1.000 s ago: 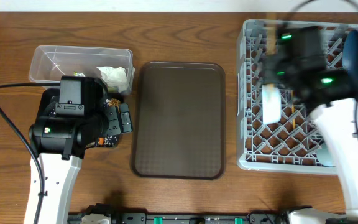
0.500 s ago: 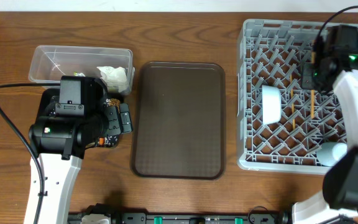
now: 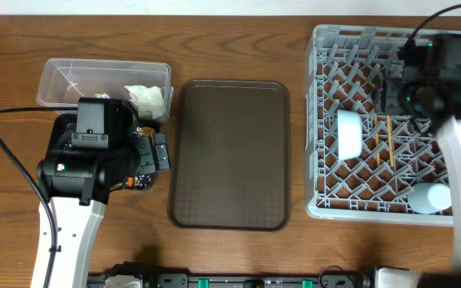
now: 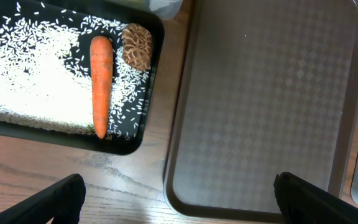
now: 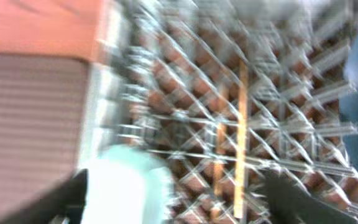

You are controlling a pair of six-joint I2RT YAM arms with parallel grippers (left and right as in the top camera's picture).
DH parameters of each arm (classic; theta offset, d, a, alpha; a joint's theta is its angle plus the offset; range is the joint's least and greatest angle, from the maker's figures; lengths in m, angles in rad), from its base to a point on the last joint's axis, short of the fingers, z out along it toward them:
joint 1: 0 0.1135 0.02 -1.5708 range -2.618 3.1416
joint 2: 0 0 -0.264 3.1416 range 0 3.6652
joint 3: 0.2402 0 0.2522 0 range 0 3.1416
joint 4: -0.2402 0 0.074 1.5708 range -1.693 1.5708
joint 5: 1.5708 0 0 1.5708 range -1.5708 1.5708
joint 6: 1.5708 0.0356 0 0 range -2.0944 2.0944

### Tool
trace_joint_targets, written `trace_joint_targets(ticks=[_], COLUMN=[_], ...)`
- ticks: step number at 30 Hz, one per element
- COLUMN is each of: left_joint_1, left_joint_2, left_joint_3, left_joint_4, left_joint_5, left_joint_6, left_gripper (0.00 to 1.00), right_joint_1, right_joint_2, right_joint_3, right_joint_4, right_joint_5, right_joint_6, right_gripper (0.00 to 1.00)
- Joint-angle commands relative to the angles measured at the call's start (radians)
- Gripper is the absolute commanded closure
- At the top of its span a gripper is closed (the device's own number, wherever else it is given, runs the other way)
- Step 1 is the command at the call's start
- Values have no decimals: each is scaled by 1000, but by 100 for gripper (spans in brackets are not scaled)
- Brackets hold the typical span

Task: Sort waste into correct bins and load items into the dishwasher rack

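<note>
the chopsticks [image 5: 241, 143] lie flat on the dishwasher rack [image 3: 314, 120] lattice just ahead of the right gripper [image 5: 182, 199], which is spread wide and empty, a white bowl [image 5: 126, 186] beside them. the left gripper [image 4: 185, 199] is likewise spread wide, holding nothing, with the carrot [image 4: 100, 84] in the black tray [image 4: 134, 144] ahead to its left.

Even bright light, right wrist motion-blurred
</note>
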Motion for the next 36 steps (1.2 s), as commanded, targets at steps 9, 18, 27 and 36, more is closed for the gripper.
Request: trace_joint_targets(ticks=[9, 18, 27, 36], left_joint_1=[5, 5, 5, 5], left_joint_2=[2, 2, 2, 2], left_joint_3=[10, 10, 10, 10], left_joint_4=[-2, -2, -2, -2], left_joint_5=[3, 3, 3, 3], left_joint_6=[-9, -9, -9, -9], left_gripper=[2, 2, 2, 2], right_joint_1=[138, 136, 130, 99], right_joint_2=[-343, -542, -763, -1003], right_joint_3=[19, 18, -42, -451], right_joint_4=[-102, -215, -174, 134], right_joint_5=[-319, -190, 60, 82], right_joint_6=[224, 121, 34, 23], right_gripper=[1, 1, 1, 1])
